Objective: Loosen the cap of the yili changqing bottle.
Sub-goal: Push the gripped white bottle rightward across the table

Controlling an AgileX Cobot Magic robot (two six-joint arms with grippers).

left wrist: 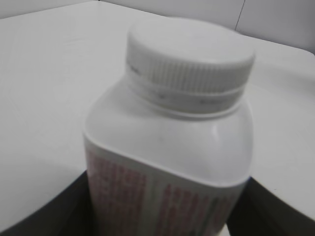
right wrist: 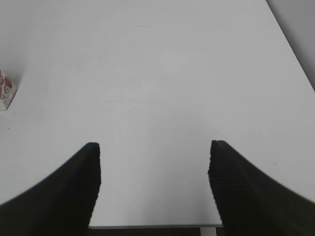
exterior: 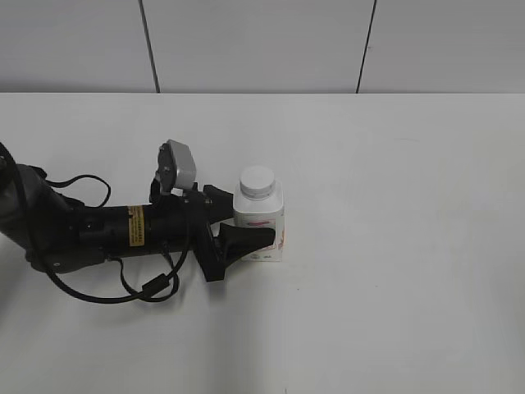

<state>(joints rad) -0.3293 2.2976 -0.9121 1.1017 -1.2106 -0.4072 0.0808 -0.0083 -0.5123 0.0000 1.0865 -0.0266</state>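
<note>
The yili changqing bottle (exterior: 264, 228) stands upright on the white table, a white squarish body with a pink-red label. Its ribbed white cap (exterior: 257, 182) sits on top. My left gripper (exterior: 250, 216) reaches in from the left, one black finger on each side of the bottle's body, shut on it. The left wrist view shows the cap (left wrist: 189, 54) and the bottle (left wrist: 172, 142) close up between the fingers of my left gripper (left wrist: 167, 216). My right gripper (right wrist: 155, 152) is open and empty over bare table. It is out of the exterior view.
The white table (exterior: 394, 164) ends at a grey panelled wall (exterior: 262, 41) at the back. A corner of the bottle's label (right wrist: 6, 89) shows at the far left of the right wrist view. The table's edge (right wrist: 152, 226) runs just under my right fingers.
</note>
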